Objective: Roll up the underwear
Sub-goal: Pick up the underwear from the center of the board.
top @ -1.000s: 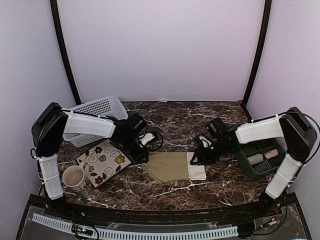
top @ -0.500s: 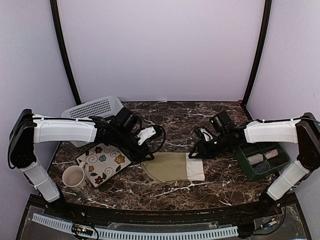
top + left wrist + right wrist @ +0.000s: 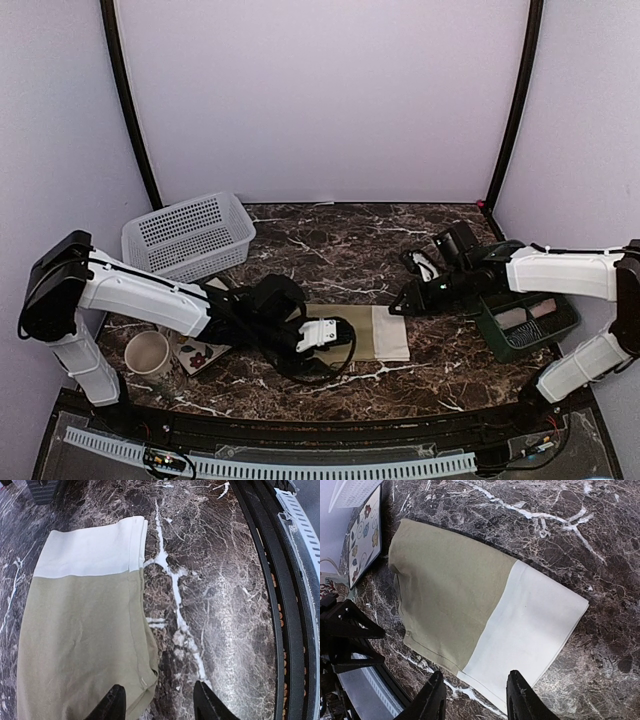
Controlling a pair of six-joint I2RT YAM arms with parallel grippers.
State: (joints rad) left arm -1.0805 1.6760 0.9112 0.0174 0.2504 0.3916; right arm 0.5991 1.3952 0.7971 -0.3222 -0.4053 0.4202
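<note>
Top external: jaws obscured; wrist views show both parted, seemingly empty, over flat underwear (image 3: 75, 645).

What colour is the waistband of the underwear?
The waistband is cream-white; right wrist view shows it best.

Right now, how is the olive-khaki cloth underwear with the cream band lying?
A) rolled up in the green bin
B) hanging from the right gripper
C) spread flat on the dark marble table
C: the olive-khaki underwear lies spread flat, unrolled, on the dark marble table.
</note>
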